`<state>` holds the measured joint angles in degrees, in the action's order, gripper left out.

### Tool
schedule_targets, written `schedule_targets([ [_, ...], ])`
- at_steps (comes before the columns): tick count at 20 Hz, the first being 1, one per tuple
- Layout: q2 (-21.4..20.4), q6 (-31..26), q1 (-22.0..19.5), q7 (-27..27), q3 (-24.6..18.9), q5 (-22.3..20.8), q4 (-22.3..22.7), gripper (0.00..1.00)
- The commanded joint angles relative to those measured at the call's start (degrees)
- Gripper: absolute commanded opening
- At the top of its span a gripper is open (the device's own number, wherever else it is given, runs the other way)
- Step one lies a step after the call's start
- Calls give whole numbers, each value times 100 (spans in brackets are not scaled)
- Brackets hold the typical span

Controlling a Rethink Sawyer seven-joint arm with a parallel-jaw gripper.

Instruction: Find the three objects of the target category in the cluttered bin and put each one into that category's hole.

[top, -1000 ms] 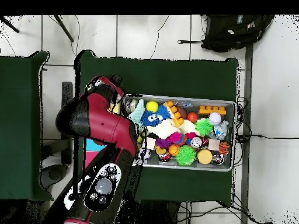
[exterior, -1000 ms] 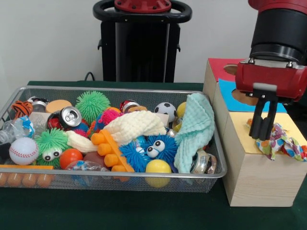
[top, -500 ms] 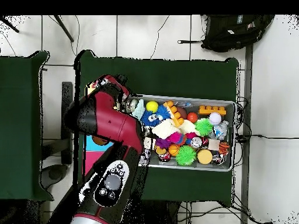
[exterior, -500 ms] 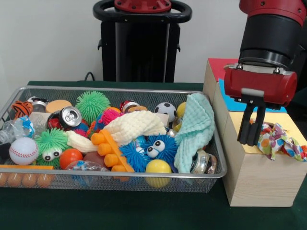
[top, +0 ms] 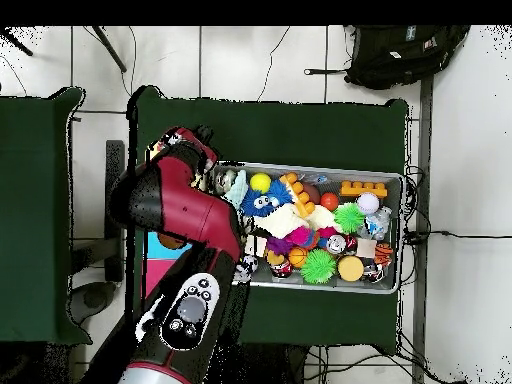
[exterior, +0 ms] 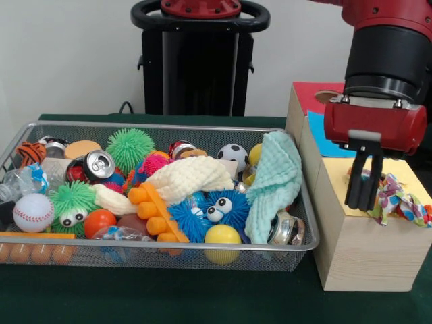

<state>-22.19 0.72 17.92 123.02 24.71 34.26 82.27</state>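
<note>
One dotted fabric piece (exterior: 398,202) lies on the yellow-topped wooden box (exterior: 358,250), at three o'clock of the closed, empty gripper (exterior: 363,202).

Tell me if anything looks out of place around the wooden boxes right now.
Yes. The dotted fabric lies bunched on the yellow top of the largest wooden box, spilling toward its right edge instead of down the hole. The gripper stands right beside it, fingers together. The mint-green cloth lies inside the bin.
</note>
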Motion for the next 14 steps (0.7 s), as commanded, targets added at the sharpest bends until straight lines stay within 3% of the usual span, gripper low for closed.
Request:
schedule_targets([
  [1,343,485,-148,1444,-1197,249,-83,0],
  [7,567,662,-184,1418,-1467,300,-237,0],
  [14,549,745,-338,1375,-1783,159,-152,0],
])
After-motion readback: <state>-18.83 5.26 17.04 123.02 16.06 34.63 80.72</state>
